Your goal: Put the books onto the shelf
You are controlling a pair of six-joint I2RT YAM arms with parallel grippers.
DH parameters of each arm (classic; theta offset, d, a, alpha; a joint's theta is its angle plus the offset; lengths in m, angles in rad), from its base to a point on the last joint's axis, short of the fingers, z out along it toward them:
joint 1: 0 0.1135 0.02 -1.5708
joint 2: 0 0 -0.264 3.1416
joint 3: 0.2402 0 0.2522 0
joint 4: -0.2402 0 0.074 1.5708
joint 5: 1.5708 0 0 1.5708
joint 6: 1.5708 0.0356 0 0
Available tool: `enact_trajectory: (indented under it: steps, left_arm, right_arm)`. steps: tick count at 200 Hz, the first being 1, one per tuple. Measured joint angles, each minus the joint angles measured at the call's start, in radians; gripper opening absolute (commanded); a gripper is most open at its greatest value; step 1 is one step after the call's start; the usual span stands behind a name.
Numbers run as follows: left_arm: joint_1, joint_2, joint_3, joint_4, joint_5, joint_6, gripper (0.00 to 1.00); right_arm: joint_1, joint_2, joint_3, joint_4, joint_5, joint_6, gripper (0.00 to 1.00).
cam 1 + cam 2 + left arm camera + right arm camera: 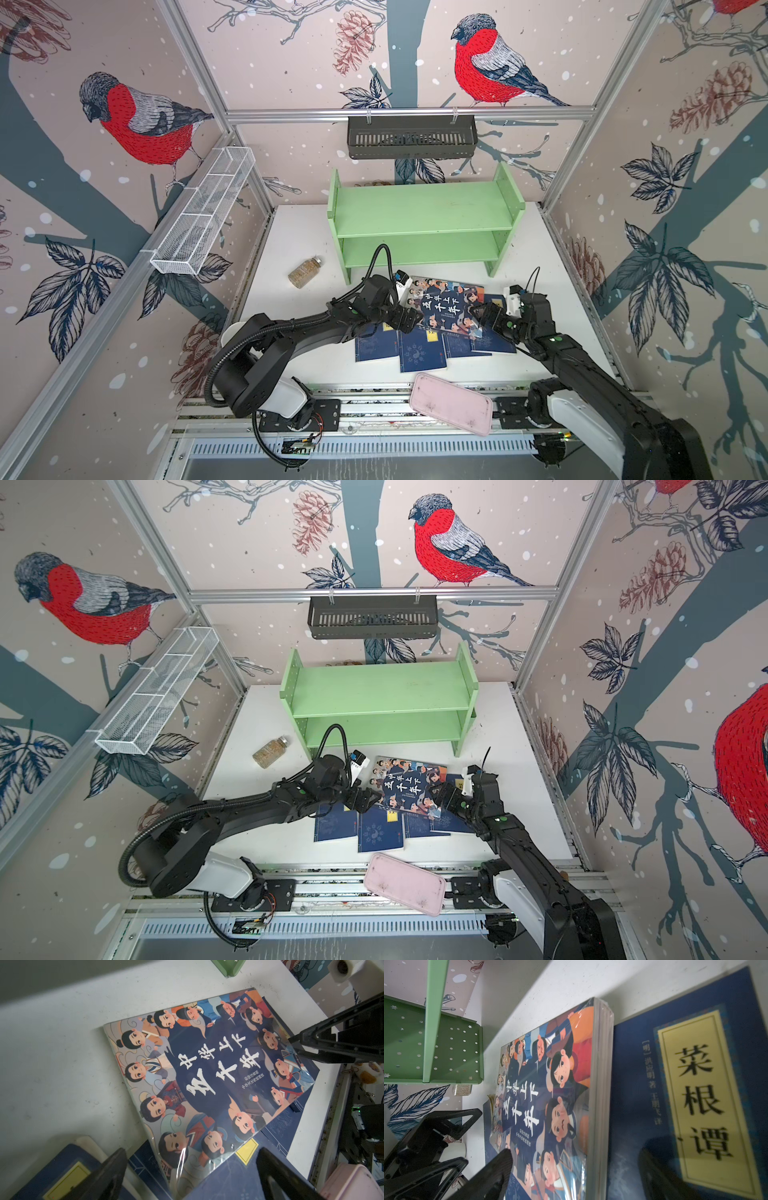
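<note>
The white table (299, 232) keeps bare room along its left and right margins, and at its back stands one green shelf (419, 208), its two tiers open toward the arms and its front feet just beyond the books. One pink tray (451, 409) overhangs the near edge; one cartoon-covered book (446, 305) lies flat and skewed across four navy paperbacks (419, 353) fanned side by side at mid-table; one small jar (304, 272) lies well left of them. Both grippers gape wide, holding nothing: the left gripper (409, 322) over the cartoon-covered book's near left corner, the right gripper (482, 316) at its right edge
</note>
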Motion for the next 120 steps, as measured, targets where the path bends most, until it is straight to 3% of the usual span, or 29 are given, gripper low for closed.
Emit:
enact_trajectory:
  steps: [81, 120]
  left_arm:
    - [0.0, 0.117, 0.058, -0.005, 0.019, -0.006, 0.97]
    - [0.0, 0.161, 0.103, -0.029, 0.021, 0.0, 0.96]
  right_arm:
    - [-0.001, -0.008, -0.079, 0.134, -0.065, -0.002, 0.96]
    - [-0.002, -0.009, -0.062, 0.098, -0.067, -0.003, 0.94]
